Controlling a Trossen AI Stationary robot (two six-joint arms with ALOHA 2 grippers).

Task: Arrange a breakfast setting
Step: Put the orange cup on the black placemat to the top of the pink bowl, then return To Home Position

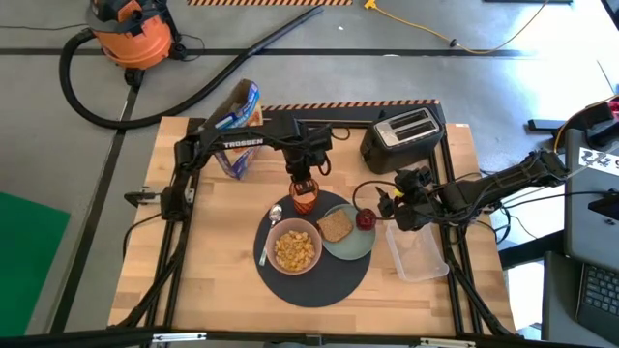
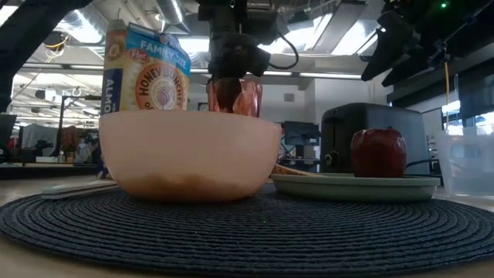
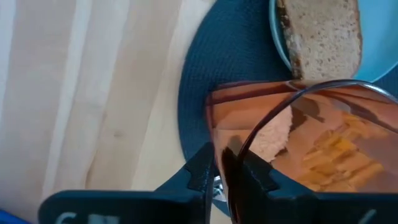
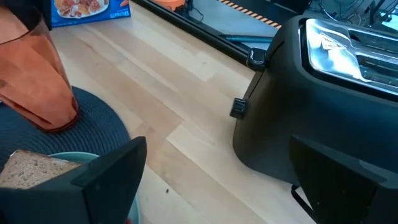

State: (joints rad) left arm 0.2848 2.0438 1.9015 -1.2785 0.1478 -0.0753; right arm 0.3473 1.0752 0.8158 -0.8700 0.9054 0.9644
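Your left claw [image 1: 304,187] grips the orange cup [image 1: 304,198] by its rim at the mat's [image 1: 319,285] far edge.
The cup sits just behind the pink bowl [image 1: 295,248] of cereal, spoon [image 1: 272,217] to the bowl's left; whether the cup's base touches the mat, can't tell. Green plate [image 1: 353,246] on the mat carries the toast [image 1: 336,225] and red apple [image 1: 365,219]. Your right claw [image 1: 385,208] hangs open just beside the apple, in front of the black toaster [image 1: 404,134] on the tabletop [image 1: 213,261].

A workshop or lab: concrete floor, orange shop vacuum [image 1: 131,34], hazard-striped tape [image 1: 348,104], open ceiling lights.
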